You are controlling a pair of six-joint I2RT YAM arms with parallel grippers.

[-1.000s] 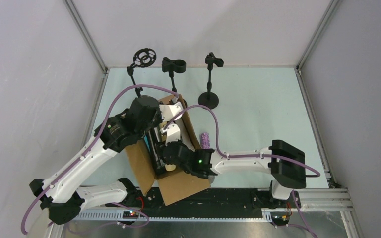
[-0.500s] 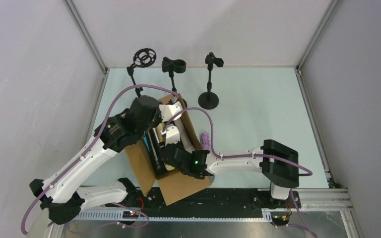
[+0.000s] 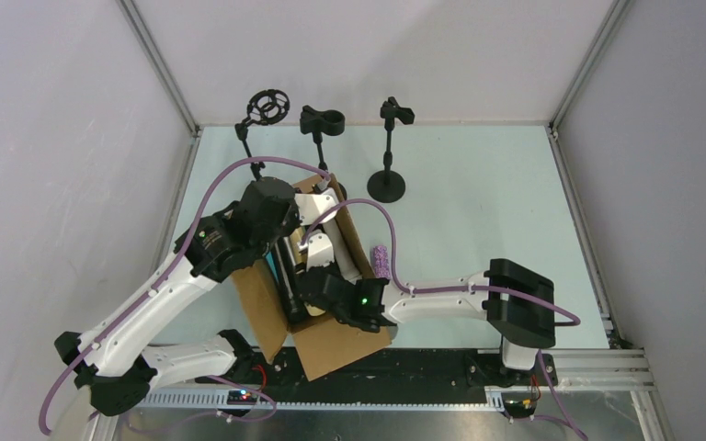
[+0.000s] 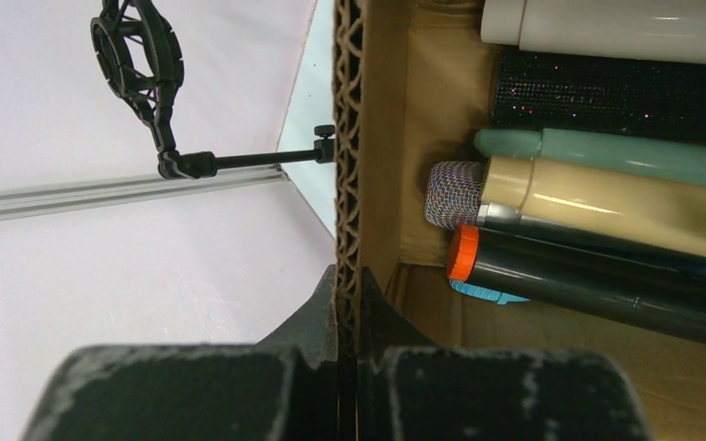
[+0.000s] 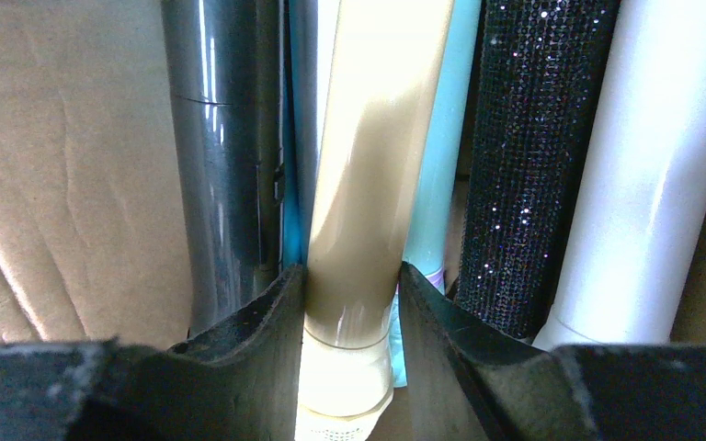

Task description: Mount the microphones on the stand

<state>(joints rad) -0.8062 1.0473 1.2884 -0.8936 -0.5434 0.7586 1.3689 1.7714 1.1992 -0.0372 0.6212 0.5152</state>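
Note:
A brown cardboard box (image 3: 340, 354) holds several microphones. In the left wrist view I see a cream one (image 4: 607, 200), a mint green one (image 4: 625, 154), a black glittery one (image 4: 620, 87), a white one (image 4: 625, 23) and a black one with an orange tip (image 4: 464, 253). My left gripper (image 4: 347, 299) is shut on the box's corrugated wall (image 4: 349, 138). My right gripper (image 5: 349, 294) reaches into the box and is shut on the cream microphone (image 5: 372, 165). A glittery purple microphone (image 3: 380, 260) lies on the table beside the box. Three black stands (image 3: 392, 147) stand at the back.
The stands are a ring mount (image 3: 267, 107), a clip (image 3: 322, 121) and a clip on a round base (image 3: 387, 186). The ring mount also shows in the left wrist view (image 4: 138, 64). Grey walls enclose the mint table (image 3: 478, 193). Purple cables loop over the box.
My right arm has pushed left, bringing its gripper further into the box; it is still moving. The left arm has not moved.

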